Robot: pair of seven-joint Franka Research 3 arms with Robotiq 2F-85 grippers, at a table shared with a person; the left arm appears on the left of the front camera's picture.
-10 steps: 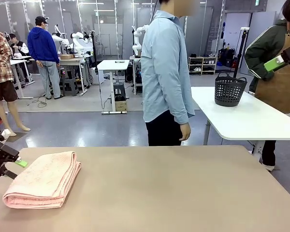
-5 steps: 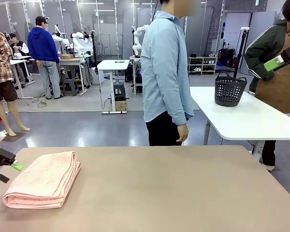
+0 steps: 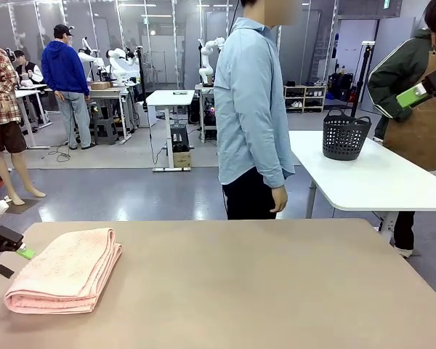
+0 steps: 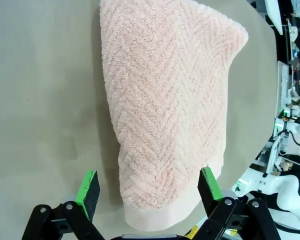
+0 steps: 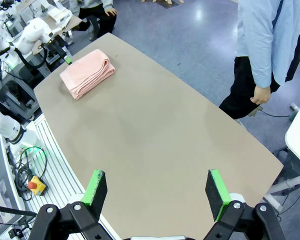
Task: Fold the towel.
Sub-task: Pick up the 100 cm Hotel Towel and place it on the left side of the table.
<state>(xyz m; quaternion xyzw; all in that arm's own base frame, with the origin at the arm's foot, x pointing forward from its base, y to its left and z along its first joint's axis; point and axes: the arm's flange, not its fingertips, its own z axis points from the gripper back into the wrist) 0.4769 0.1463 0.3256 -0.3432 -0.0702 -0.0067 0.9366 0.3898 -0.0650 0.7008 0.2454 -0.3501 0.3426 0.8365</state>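
The towel [image 3: 64, 270] is seen folded into a thick pad on the left part of the table [image 3: 276, 291], with its smooth band toward the table's left edge. The left gripper [image 4: 147, 192] is held above that band end with its jaws spread wide; nothing is pinched and the green pads [image 4: 89, 187] are kept apart from the cloth. In the front view it [image 3: 3, 243] is found just beside the towel. The right gripper [image 5: 157, 195] is raised high over the table, its jaws also spread wide and empty. A person [image 3: 253, 109] is seen standing at the far side.
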